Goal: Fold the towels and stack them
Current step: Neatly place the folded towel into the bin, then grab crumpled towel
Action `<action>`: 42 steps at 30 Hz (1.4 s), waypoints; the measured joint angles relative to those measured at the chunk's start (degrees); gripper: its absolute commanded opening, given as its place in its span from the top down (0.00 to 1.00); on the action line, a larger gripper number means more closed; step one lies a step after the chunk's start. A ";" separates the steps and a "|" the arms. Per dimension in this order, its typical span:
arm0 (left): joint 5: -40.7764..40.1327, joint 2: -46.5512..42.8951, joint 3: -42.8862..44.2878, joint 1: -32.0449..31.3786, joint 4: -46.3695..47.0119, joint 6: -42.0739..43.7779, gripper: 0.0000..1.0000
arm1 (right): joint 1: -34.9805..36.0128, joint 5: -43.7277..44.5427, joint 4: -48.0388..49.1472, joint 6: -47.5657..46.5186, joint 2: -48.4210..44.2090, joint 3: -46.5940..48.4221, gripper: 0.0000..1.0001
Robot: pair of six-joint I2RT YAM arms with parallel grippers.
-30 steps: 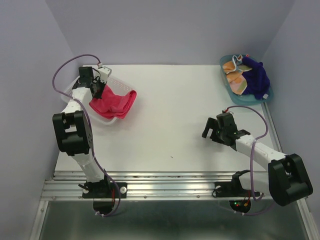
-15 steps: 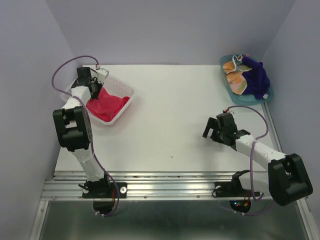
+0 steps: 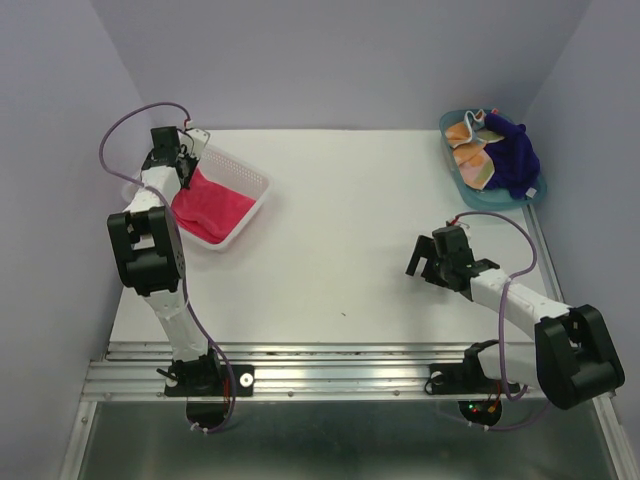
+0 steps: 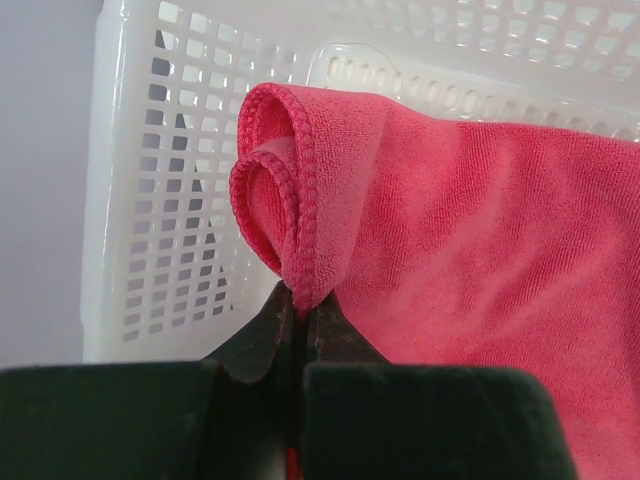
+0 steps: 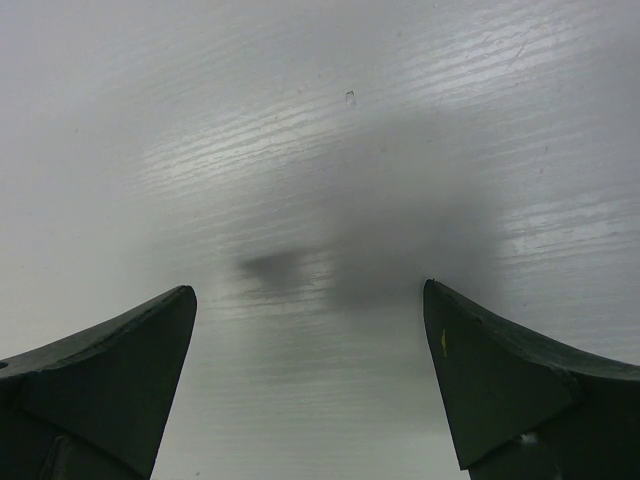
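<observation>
**Tabletop** (image 3: 340, 220): white and flat. A basket is carried at its far left and a tray at its far right corner.

**Basket** (image 3: 250, 182): white perforated plastic, set at an angle. One towel is contained in it.

**Tray** (image 3: 445, 130): teal plastic, shallow. Two towels are heaped in it, unfolded and touching one another.

**Pink-red towel** (image 4: 480, 230): laid inside the basket and spread over most of its floor. One hemmed corner is curled into a small roll and held up near the perforated end wall.

**Dark purple-blue towel** (image 3: 515, 158): bunched on the right side of the tray, against the orange one.

**Orange towel** (image 3: 473, 160): crumpled on the left side of the tray, with paler folds turned up. Its pattern is too small to be made out.

**Right gripper** (image 5: 310, 290): fingers spread wide with nothing between them. It is held over bare tabletop at the right, well apart from the tray.

**Left gripper** (image 4: 298, 310): fingers drawn almost together, pinching the rolled hem of the pink-red towel at the far end of the basket.
</observation>
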 measured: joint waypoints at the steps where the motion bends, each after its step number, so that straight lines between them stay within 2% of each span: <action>1: -0.50 0.07 0.02 0.00 0.11 -0.20 0.96 | 0.00 0.04 0.02 0.00 0.00 0.00 0.00; 2: -0.79 0.17 0.04 0.02 0.17 -0.31 0.91 | 0.00 0.09 0.00 0.00 0.00 0.00 0.00; 3: -1.73 0.39 0.37 0.02 0.13 -0.68 0.70 | 0.00 0.09 0.00 0.00 0.00 0.00 0.00; 4: -2.32 0.81 0.94 0.02 0.17 -0.96 0.60 | 0.00 0.09 0.02 0.00 0.00 0.00 0.00; 5: -2.73 1.09 1.22 0.02 0.31 -1.18 0.45 | 0.00 0.09 0.00 0.00 0.00 0.00 0.00; 6: -3.21 1.55 1.75 0.02 0.33 -1.84 0.22 | 0.00 0.09 0.00 0.00 0.00 0.00 0.00; 8: -3.67 1.79 2.29 0.04 0.37 -2.45 0.14 | 0.00 0.11 -0.02 0.00 0.00 0.00 0.00; 9: -3.85 1.79 2.54 0.07 0.22 -2.58 0.04 | 0.00 0.11 -0.04 0.00 0.00 0.00 0.00; 15: -4.07 1.09 4.61 0.00 -0.26 -4.33 0.01 | 0.00 0.11 -0.24 -0.02 -0.70 0.00 0.00; 21: -3.67 -3.98 7.43 -1.68 -3.58 -8.68 0.01 | 0.00 1.33 -2.32 0.94 -3.15 1.31 0.00; 24: 2.95 -9.22 11.82 -3.41 -2.08 -17.38 0.01 | 0.00 1.84 -5.22 1.95 -3.10 5.99 0.00; 27: 9.75 -17.64 10.95 -4.57 3.54 -27.04 0.01 | 0.00 4.74 -6.58 2.34 -1.62 15.45 0.00; 29: 11.78 -25.07 7.32 -5.55 9.40 -34.42 0.01 | 0.00 7.72 -6.10 2.29 0.04 21.07 0.00; 32: 10.60 -36.70 0.07 -9.01 15.23 -44.48 0.01 | -0.76 12.72 -6.03 1.22 4.61 31.58 0.00; 35: 5.05 -44.76 -9.60 -17.59 18.91 -50.34 0.01 | -5.73 12.72 -5.84 -1.03 12.72 42.45 0.00; 38: -2.62 -48.81 -22.49 -28.06 22.29 -55.01 0.01 | -11.45 12.24 -5.86 -4.33 22.99 54.14 0.00; 42: -8.52 -46.80 -38.77 -33.29 22.75 -59.93 0.01 | -16.24 13.07 -5.92 -9.40 38.82 69.88 0.00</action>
